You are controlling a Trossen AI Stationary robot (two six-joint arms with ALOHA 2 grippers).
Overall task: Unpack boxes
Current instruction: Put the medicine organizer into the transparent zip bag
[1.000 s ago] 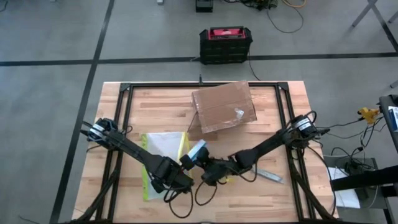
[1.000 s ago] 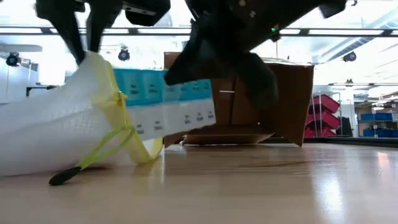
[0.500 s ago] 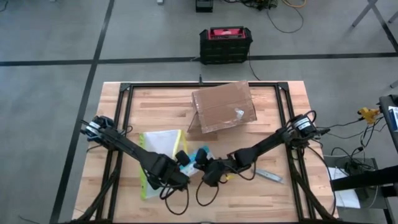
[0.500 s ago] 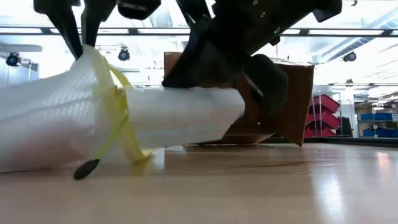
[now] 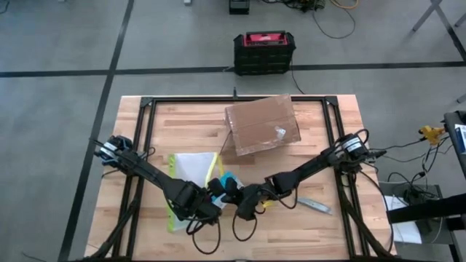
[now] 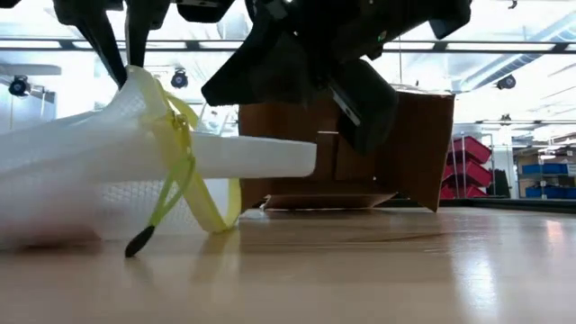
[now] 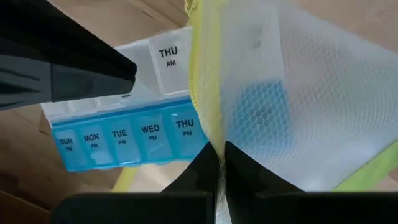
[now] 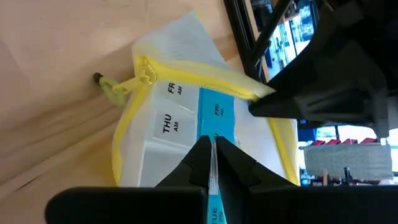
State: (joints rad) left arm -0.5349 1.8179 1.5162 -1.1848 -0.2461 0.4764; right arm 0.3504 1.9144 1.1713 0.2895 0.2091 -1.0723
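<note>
Cardboard carton [image 5: 262,126] stands open at upper centre of the wooden table [image 5: 342,225], long axis roughly left-right, slightly tilted, no readable print. Lower centre, the left gripper [image 5: 212,198] pinches the yellow-edged mesh pouch [image 5: 191,171]; the right gripper [image 5: 234,193], closed, grips a blue-and-white pill organizer [image 7: 124,118] marked "THU AM", "WED PM".

Matt cardboard carton [image 5: 262,126], glossy tape strips

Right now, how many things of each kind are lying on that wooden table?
Open brown cardboard carton: 1
Clear mesh pouch with yellow-green zipper edge: 1
Small flat silvery item, too small to identify: 1
Total: 3
</note>
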